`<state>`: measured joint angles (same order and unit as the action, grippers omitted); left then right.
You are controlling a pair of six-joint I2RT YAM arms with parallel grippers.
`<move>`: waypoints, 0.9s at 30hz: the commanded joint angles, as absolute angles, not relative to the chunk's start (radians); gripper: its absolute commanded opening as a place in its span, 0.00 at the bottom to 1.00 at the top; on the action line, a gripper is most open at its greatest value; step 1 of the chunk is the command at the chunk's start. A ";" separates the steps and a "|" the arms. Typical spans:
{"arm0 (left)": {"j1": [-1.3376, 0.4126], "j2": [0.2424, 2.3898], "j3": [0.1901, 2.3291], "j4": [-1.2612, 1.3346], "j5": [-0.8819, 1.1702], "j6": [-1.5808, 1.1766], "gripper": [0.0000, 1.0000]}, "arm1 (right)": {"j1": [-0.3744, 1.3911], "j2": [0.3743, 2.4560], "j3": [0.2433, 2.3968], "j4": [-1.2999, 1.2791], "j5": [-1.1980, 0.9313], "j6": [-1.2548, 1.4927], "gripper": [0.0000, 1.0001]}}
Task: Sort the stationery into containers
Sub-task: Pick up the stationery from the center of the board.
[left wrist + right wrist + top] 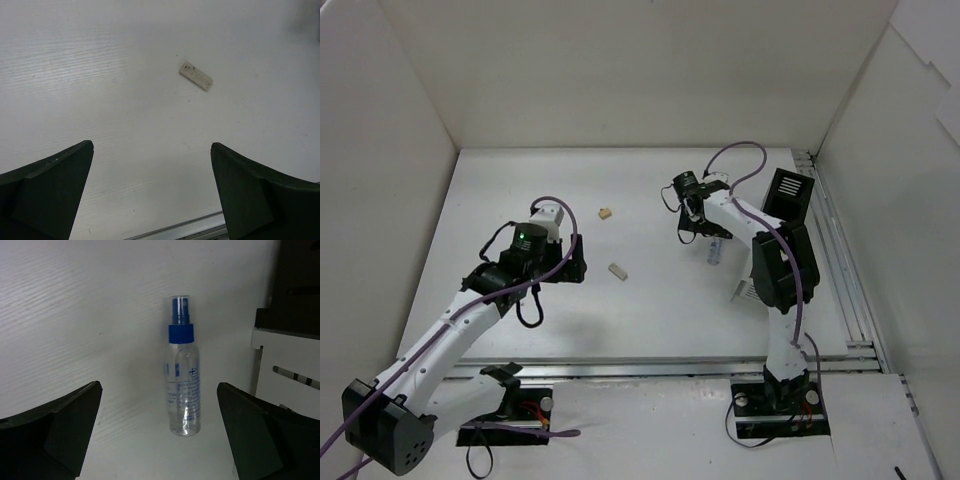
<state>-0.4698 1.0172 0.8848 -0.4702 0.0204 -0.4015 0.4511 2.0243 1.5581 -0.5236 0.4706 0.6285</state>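
A clear spray bottle (pixel 182 375) with a blue spray top lies on the white table between the open jaws of my right gripper (pixel 160 385). In the top view the bottle (pixel 714 252) lies just in front of that gripper (pixel 702 232). The organizer stands right of it, with a black section (pixel 788 195) and a white slotted section (pixel 290 370); my right arm hides much of it. A white eraser (pixel 196 76) lies ahead of my open, empty left gripper (pixel 152 145). In the top view this eraser (pixel 617 270) is right of the left gripper (pixel 577 262). A tan eraser (pixel 606 213) lies farther back.
White walls enclose the table at the back and both sides. A metal rail (pixel 670 365) runs along the front edge, and it also shows in the left wrist view (pixel 190 227). Another rail (pixel 840 260) runs along the right side. No pens or highlighters show.
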 commanded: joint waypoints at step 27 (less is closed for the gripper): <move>-0.454 1.028 0.911 -0.462 -0.018 -0.394 0.99 | 0.371 2.020 1.505 -0.299 0.170 0.502 0.04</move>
